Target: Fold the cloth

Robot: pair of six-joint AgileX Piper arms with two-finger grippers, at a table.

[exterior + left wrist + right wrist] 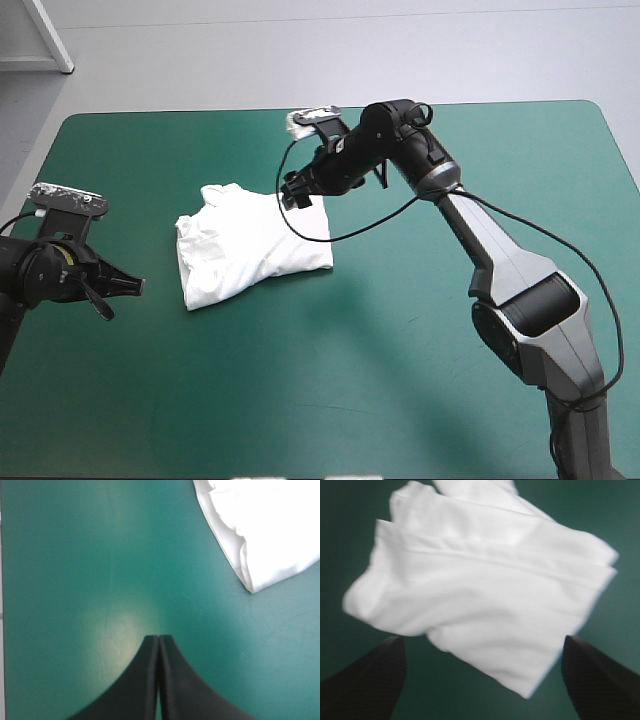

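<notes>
One folded T-shirt (252, 243), just ahead of spread right fingers (365, 685), lying clear of pressed-together left fingers (135, 690)

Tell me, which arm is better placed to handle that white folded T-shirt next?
Probably the right: its black-fingered right gripper hangs open at the far edge of the white folded T-shirt. The left gripper is shut, off to the side above bare teal-green cover.

A table (560, 160) stands here with a teal-green cover (150, 380) over all its top. The far corners are round. The cover looks smooth. Soft dark shadows (330, 410) lie on its near part.
</notes>
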